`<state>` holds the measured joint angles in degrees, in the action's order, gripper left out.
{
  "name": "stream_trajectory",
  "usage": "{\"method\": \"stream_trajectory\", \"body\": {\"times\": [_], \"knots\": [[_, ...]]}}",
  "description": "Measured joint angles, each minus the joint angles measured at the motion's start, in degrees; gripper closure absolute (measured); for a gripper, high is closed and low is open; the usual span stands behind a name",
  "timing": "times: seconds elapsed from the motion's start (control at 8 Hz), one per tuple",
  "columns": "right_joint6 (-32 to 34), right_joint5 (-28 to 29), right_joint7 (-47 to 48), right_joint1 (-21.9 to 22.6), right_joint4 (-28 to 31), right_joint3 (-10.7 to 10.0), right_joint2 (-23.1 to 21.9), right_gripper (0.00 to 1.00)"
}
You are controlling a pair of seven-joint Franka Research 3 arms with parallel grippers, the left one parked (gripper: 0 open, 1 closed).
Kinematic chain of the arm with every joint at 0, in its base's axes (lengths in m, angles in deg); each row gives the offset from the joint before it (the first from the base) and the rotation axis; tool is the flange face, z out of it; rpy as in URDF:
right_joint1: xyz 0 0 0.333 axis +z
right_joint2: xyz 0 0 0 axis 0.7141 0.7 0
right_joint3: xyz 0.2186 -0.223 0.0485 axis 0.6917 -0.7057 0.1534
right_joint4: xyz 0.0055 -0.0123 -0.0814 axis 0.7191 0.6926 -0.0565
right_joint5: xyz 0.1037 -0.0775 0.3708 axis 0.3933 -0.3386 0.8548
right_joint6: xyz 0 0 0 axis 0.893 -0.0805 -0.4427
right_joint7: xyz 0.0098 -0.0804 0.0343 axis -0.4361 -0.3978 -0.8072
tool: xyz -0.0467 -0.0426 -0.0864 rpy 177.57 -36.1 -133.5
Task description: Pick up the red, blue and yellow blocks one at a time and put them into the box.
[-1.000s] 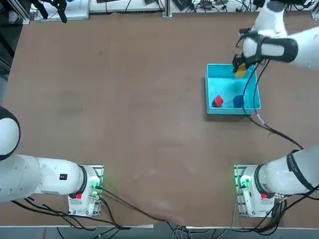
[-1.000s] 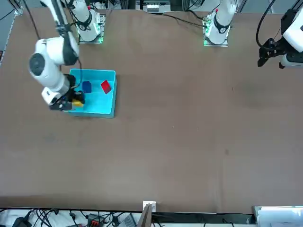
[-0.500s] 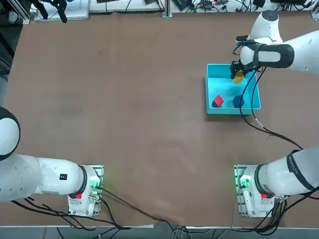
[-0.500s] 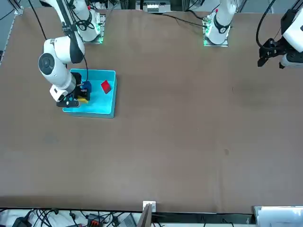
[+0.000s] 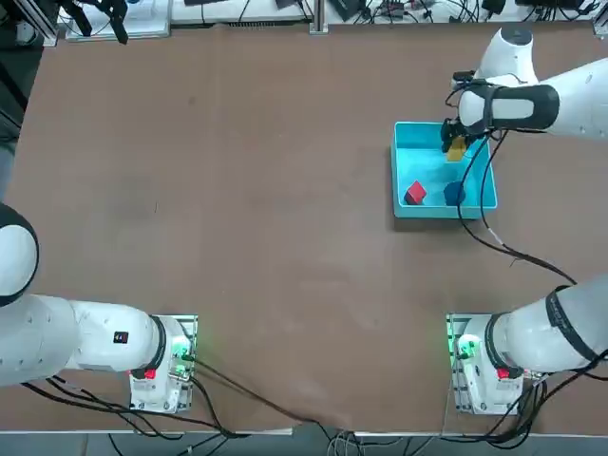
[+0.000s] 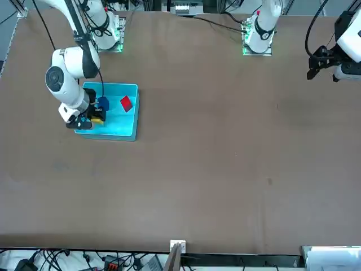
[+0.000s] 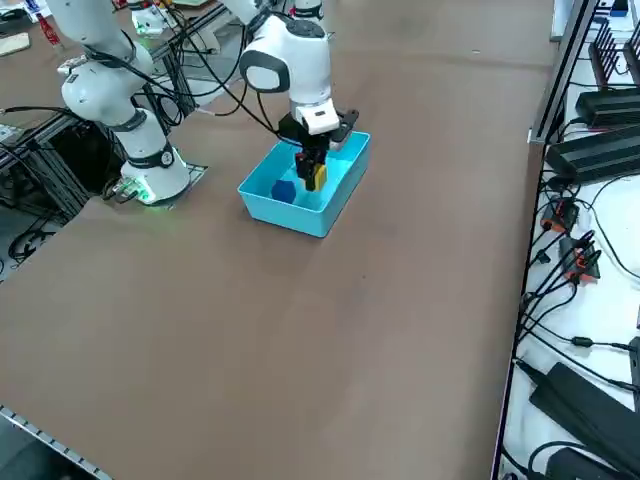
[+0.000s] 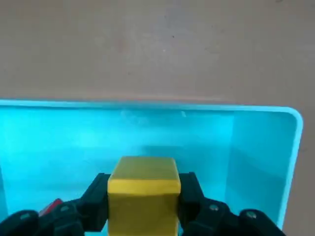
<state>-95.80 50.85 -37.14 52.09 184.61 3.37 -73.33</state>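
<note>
- Top cam: overhead, looked down on whole table (image 5: 285,247); box (image 5: 415,152) at 2 o'clock.
- Front cam: across table, faced robot (image 6: 72,68); box at 10, shared w/ top.
- R side cam: raised, looked diag. down; box nr 12.
- R wrist cam: closest, looked past R gripper (image 8: 143,196) at part of box.

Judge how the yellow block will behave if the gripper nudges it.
The yellow block looks rigid: its edges stay straight between the right gripper's fingers. Its flat faces suggest it would slide or tip rather than roll. Being small beside the box, it is probably light.
</note>
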Motion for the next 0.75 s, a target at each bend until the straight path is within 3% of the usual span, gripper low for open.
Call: {"method": "stream_trajectory", "body": {"times": [0.25, 0.38, 0.75], "knots": [[0.0, 0.0, -0.1, 0.0, -0.2, 0.0, 0.0, 0.16], [0.0, 0.0, -0.1, 0.0, -0.5, 0.0, -0.1, 0.01], [4.3, 0.0, -0.2, 0.0, -3.8, 0.0, -1.7, 0.0]]}}
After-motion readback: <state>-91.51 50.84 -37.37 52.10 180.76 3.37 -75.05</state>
